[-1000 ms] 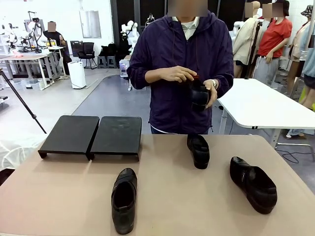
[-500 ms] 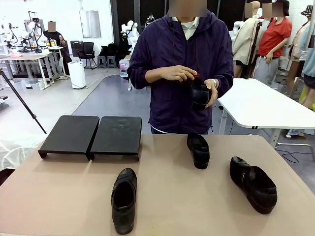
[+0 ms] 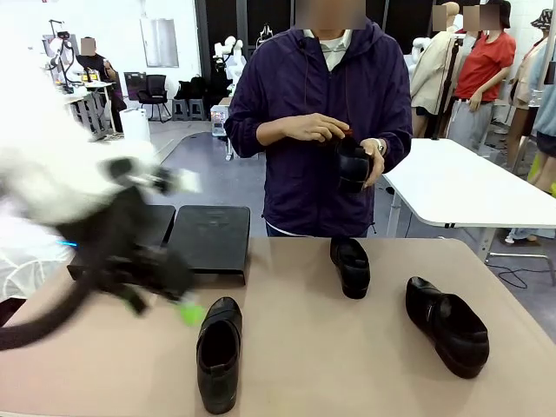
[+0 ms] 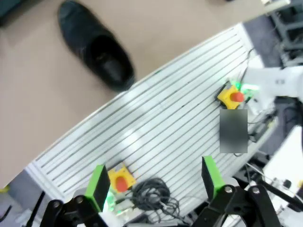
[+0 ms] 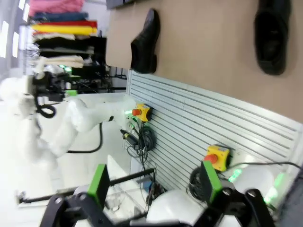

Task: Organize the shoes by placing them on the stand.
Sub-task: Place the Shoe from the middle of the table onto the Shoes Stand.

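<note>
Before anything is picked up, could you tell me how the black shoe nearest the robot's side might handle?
The near shoe looks like smooth leather, so a grip may slip. Its open collar probably flexes when squeezed; the sole looks stiffer. Resting flat on the table, it should slide rather than roll or tip.

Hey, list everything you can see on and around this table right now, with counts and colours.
table: one, tan
shoes: four, black; three on the table, one held above its far edge
stand: two platforms, black; far left of the table
stop buttons: two, yellow with red caps; on the pale slatted panel below the near edge
hands: two, the person's, on one shoe
left gripper: black, green pads, fingers open
right gripper: black, green pads, fingers open
</note>
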Motion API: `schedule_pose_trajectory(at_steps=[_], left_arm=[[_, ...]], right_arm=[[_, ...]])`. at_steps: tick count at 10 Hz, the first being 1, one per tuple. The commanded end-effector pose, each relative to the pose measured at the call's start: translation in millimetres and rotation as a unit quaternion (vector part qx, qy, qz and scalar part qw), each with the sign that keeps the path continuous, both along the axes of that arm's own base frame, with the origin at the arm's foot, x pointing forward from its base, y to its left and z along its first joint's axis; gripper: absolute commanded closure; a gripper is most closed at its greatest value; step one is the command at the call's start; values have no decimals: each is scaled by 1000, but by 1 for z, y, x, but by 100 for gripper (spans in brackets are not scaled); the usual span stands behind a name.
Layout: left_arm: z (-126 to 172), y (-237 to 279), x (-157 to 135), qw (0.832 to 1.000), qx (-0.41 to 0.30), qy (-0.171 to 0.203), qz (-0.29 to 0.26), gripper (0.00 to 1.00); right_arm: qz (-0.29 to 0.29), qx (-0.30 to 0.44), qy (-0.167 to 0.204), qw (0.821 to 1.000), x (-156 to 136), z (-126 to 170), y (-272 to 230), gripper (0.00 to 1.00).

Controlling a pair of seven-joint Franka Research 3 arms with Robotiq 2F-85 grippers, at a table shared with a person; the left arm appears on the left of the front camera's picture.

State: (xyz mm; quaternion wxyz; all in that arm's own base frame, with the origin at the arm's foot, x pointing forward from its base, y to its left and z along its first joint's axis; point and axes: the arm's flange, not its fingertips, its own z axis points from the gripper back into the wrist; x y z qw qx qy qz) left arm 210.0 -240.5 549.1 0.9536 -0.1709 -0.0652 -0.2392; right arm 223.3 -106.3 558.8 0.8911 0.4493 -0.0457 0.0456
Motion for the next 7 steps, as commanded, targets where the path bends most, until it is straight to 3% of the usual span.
schedule_pose_trajectory(at_steps=[1,3,4,7], left_arm=[[-8,-56,69,999,48,-6,24,0],[-54,-101,91,994,63,-26,88,0],[-69,-105,96,993,68,-23,90,0],[-89,-102,109,979,45,23,200,0]], right_arm=[[4,9,-2,1000,0,1,0,0],[4,9,-2,1000,0,1,0,0],[4,9,-2,1000,0,1,0,0],[4,9,-2,1000,0,1,0,0]])
